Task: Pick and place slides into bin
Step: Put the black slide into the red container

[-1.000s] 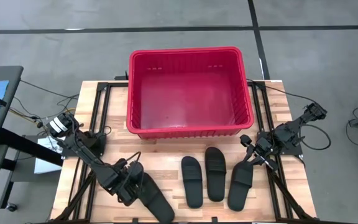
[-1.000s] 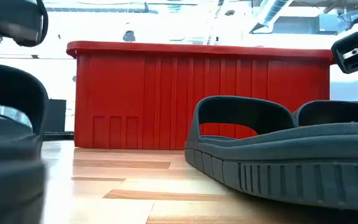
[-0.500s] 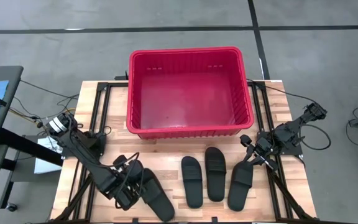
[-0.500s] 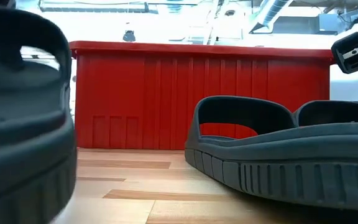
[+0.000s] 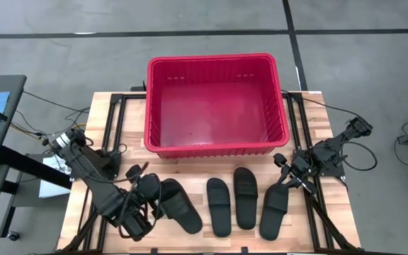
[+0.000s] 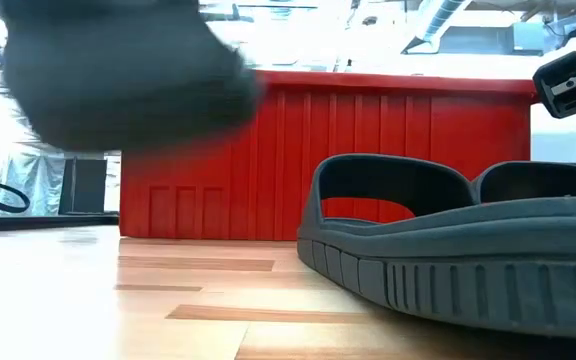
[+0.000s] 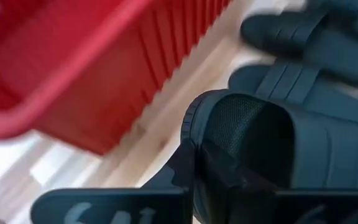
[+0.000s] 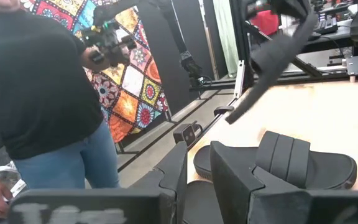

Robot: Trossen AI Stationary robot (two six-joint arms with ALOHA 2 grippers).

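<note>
Basically, L arm is mid-carry. Left gripper is clamped on one slide, pinching the strap edge near the opening, and holds it off the table just short of the bin's near wall. Bin sits at the table's far middle, nothing in it yet.

Handling, as a guess: slides look like moulded foam/rubber. Light, matte, likely grippy not slippery, nothing fragile. Sole fairly stiff, strap has some give, so a strap-edge pinch looks like the sensible hold; sole is too wide for these fingers. Held at one end the slide hangs tilted, so it may swing or twist in the pinch.

Other three slides lie on the table in front of the bin: two side by side at centre, a third to their right. Right gripper is at that third slide's strap end with fingers part-closed; can't tell if it has a grip, or touches it at all.

View diffs:
- High view: whole layout, no slide in the bin, both arms.
- Left wrist view: the actual pinch on the strap edge, bin rim close by. High view can't resolve that.
- Low view: carried slide is a dark blur clear above the wood, so it's airborne.
- Right wrist view: a person standing beyond the table, seen nowhere else.
</note>
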